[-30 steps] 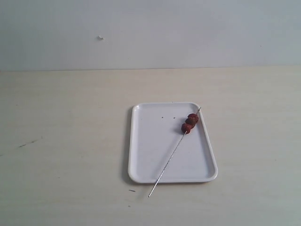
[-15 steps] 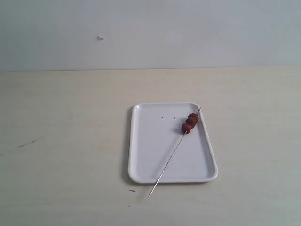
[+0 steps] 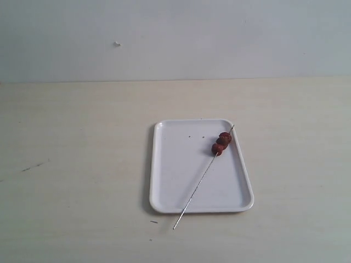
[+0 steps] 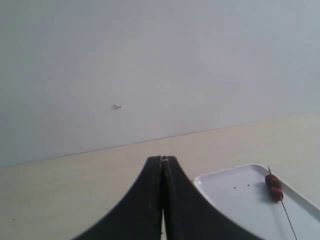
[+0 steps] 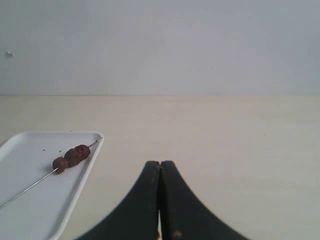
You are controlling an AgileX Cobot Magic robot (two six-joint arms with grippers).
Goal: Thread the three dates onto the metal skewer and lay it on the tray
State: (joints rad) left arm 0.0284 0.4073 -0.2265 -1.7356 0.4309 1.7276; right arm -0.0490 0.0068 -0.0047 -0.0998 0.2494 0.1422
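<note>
Plainly, the three dates (image 3: 221, 142) sit bunched and touching one another on the metal skewer (image 3: 200, 183), close to the tray's (image 3: 175, 181) far right corner. The rod lies slantwise across the tray: its tip rests at that corner, and its bare end runs out over the tray's near rim above the tabletop (image 3: 82, 164). The skewer looks light, stiff and smooth, so it would likely be slippery and awkward to pinch where it lies flat. The end that overhangs the tray's near rim seems the best place to take hold, with the bare length between the dates and that rim the second choice. The dates look soft and wrinkled, and they might slide along the rod if it were tipped steeply. The left gripper (image 4: 162, 159) has its jaws pressed together on nothing and is held off the tray, level and facing the wall. The right gripper (image 5: 159, 163) is the same, closed tight and empty, apart from the tray on its other side. Neither arm appears in the exterior view.
</note>
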